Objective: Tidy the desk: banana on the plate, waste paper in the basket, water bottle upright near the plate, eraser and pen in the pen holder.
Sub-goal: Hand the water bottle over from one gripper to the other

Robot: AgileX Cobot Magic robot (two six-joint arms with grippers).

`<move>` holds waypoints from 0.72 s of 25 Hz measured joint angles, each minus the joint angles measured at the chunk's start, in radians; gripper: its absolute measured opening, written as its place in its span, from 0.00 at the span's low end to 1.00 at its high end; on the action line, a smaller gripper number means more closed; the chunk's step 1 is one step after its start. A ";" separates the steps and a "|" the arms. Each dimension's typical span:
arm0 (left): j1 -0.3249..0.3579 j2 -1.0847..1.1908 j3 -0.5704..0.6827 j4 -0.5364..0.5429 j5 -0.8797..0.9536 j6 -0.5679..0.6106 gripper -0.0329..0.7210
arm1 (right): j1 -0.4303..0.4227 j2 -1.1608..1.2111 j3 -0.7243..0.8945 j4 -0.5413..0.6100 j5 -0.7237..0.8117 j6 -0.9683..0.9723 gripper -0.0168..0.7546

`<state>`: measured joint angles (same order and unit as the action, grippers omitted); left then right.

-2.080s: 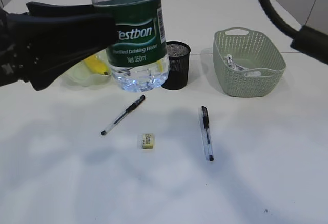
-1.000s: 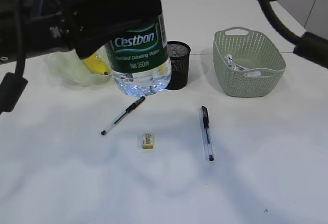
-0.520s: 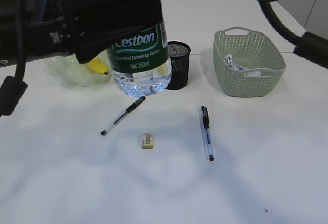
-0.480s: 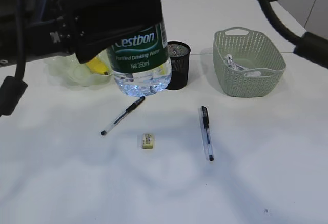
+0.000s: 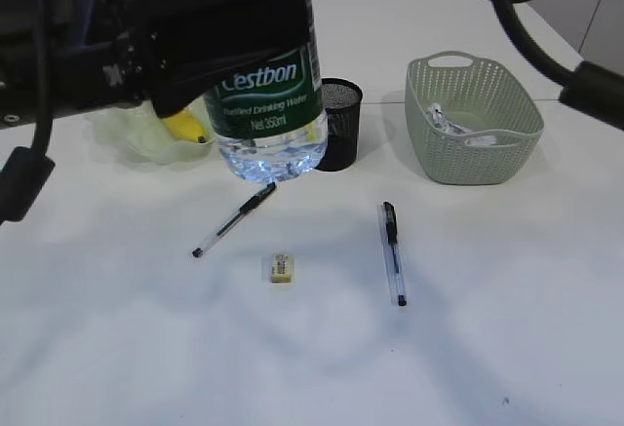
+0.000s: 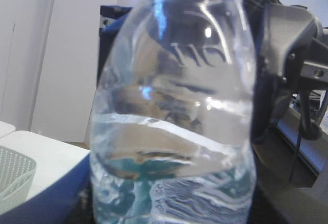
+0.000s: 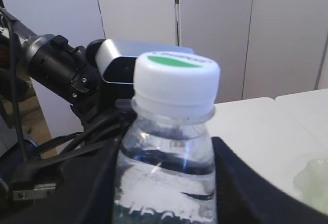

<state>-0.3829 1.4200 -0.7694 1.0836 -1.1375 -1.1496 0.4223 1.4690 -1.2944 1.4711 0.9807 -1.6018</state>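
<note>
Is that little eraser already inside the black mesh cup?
No, the eraser lies on the bare white desk between the two pens, well in front of the pen holder.

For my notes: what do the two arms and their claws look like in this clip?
Both arms are matte black. The left arm is blocky, with a black cable looped at the left edge. The right arm shows a rounded black link and thick black cables. In the right wrist view, broad black fingers show, and a silver-grey housing with black wiring.

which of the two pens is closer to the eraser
The left pen, lying slanted with its cap end towards the bottle. Its barrel passes just up and left of the eraser; the other pen lies farther off to the right.
</note>
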 joint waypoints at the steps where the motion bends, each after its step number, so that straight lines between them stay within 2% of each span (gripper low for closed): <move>1: 0.000 0.000 0.000 0.000 0.004 0.008 0.63 | 0.000 0.000 0.000 -0.002 -0.002 0.000 0.51; 7: -0.002 0.000 0.000 -0.001 0.057 0.050 0.60 | 0.000 0.000 0.000 -0.008 -0.030 0.000 0.64; 12: 0.011 0.006 0.000 0.021 0.115 0.069 0.60 | 0.000 0.000 -0.004 0.014 -0.045 0.019 0.67; 18: 0.088 0.006 0.000 0.046 0.115 0.078 0.60 | 0.000 0.000 -0.006 -0.056 -0.063 0.107 0.67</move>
<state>-0.2948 1.4261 -0.7694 1.1301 -1.0223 -1.0719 0.4223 1.4690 -1.3002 1.4148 0.9179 -1.4945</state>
